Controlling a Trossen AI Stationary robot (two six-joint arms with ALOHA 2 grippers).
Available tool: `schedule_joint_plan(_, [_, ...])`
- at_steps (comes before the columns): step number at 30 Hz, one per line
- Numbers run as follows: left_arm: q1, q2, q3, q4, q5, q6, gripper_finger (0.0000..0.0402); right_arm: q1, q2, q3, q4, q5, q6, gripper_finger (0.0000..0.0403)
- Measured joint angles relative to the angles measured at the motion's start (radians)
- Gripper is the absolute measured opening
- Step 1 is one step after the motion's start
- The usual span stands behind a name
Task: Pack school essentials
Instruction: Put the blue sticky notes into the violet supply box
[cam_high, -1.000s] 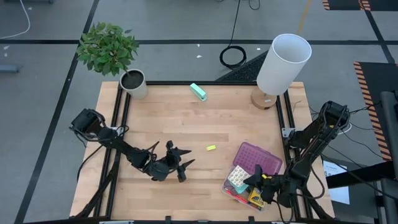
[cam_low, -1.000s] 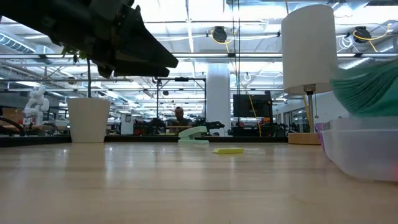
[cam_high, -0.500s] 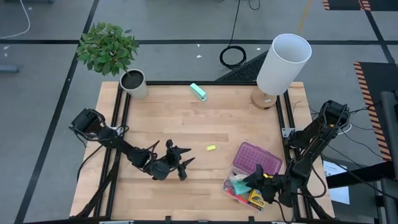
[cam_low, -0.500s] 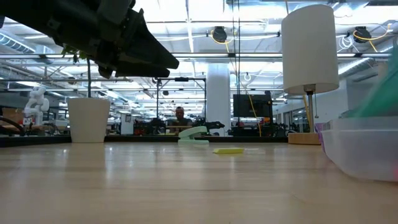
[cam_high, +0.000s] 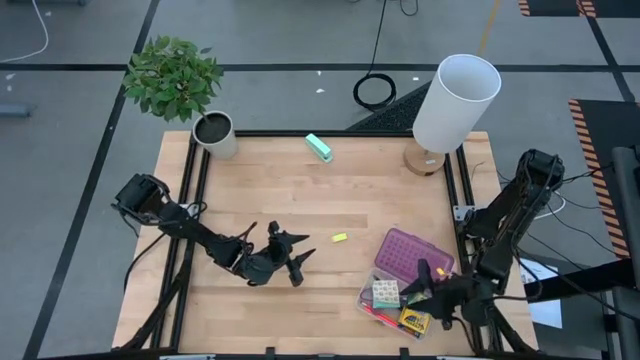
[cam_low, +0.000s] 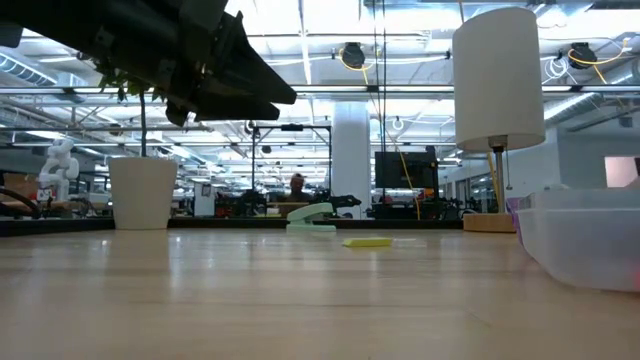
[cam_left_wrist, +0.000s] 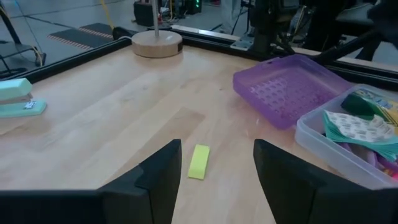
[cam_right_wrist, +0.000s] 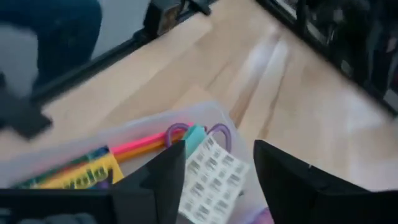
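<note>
Trouble could come at the small flat yellow eraser (cam_high: 339, 238) lying mid-frame on bare wood: the left gripper (cam_high: 297, 258), fingers apart and empty, may nudge it away, while the right gripper (cam_high: 418, 284), also spread, hovers over the clear plastic box (cam_high: 368, 296) lower right.

Ahead of the left claw (cam_left_wrist: 214, 180), between its spread fingers: the eraser (cam_left_wrist: 199, 162), flat on the table (cam_high: 280, 195); beyond it, a lid (cam_left_wrist: 289, 87) beside a box (cam_left_wrist: 323, 146) holding a soft teal-and-white packet. Under the right claw (cam_right_wrist: 214, 171), fingers apart: the same box, packet on top, scissors (cam_right_wrist: 199, 130), pen (cam_right_wrist: 140, 145) and crayon box (cam_right_wrist: 84, 177) just beside.
</note>
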Motion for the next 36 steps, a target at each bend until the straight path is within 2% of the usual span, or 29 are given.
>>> schedule_joint_plan(4, [0.01, 0.0, 0.0, 0.002, 0.0, -0.001, 0.0202, -0.022, 0.022, 0.0, -0.002, -0.068, 0.164, 0.0149])
schedule_joint_plan(8, [0.025, 0.0, 0.0, 0.003, 0.0, -0.007, 0.0202, -0.053, 0.07, 0.0, 0.053, -0.076, 0.287, 0.0106])
schedule_joint_plan(11, [0.031, 0.0, 0.0, 0.003, 0.0, -0.012, 0.0202, -0.087, 0.116, 0.0, 0.118, -0.108, 0.347, 0.0076])
schedule_joint_plan(15, [0.031, 0.0, 0.0, 0.003, 0.001, -0.011, 0.0202, -0.13, 0.174, 0.0, 0.169, -0.208, 0.398, 0.0051])
schedule_joint_plan(23, [0.031, 0.0, 0.0, 0.003, 0.011, -0.007, 0.0202, -0.197, 0.235, 0.0, 0.178, -0.312, 0.428, 0.0036])
schedule_joint_plan(36, [0.031, 0.0, 0.0, 0.002, 0.012, -0.007, 0.0202, -0.304, 0.256, 0.0, 0.179, -0.337, 0.425, 0.0036])
